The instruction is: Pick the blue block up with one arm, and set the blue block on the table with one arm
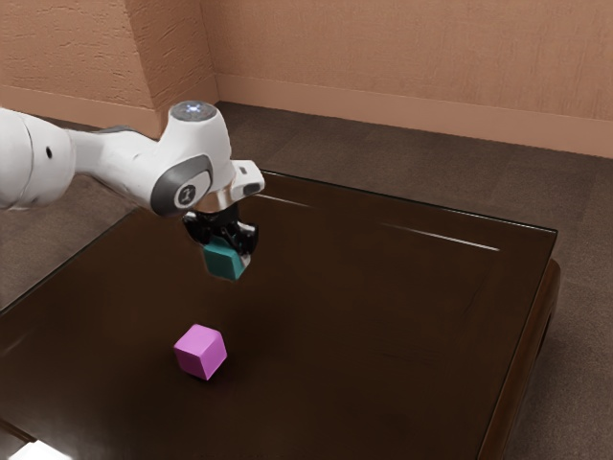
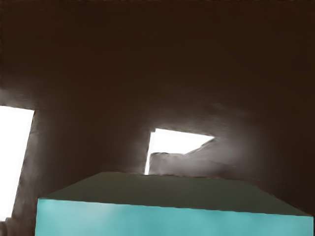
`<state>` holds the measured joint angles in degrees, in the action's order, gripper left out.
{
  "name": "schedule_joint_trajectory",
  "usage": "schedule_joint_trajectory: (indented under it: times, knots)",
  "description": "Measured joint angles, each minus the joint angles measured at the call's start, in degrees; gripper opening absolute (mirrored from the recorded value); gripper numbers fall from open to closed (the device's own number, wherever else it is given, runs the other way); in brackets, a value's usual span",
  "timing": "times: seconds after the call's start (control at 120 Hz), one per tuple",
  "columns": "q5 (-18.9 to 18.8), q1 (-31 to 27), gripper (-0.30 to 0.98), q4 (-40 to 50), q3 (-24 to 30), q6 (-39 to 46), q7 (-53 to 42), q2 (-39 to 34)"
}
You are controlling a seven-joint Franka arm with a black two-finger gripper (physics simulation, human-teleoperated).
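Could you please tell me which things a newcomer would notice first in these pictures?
Probably the pink block first, glowing against the dark brown table it rests on. Next comes the blue-green block, held above the table by the hand of the white arm. In the wrist view, a bright white patch beside that held block also catches the eye.

The arm [image 1: 117,161] reaches out, its pincer [image 1: 227,254] clamped, pointing down.

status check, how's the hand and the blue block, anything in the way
Hand shut on teal cube-shaped block, held above glossy dark brown table. Possible obstacle: pink cube-shaped block on it.
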<state>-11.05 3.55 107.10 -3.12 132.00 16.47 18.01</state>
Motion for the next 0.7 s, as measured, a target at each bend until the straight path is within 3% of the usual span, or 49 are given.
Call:
schedule_joint_trajectory:
  times: [0.15, 0.35, 0.417, 0.55, 0.7]
  knots:
    - [-0.3, -1.0, 0.33, -10.7, 0.2, -1.0, -0.1, 12.0]
    - [0.7, -1.3, 0.52, -11.7, 0.4, -0.6, -0.8, 12.0]
    - [0.8, -1.1, 0.57, -7.8, 0.4, -1.1, -1.1, 4.2]
    - [1.5, -0.7, 0.62, 2.7, 3.9, -9.4, -1.4, -25.4]
    - [2.4, 0.1, 0.65, 5.8, 5.6, -18.9, -1.7, -34.3]
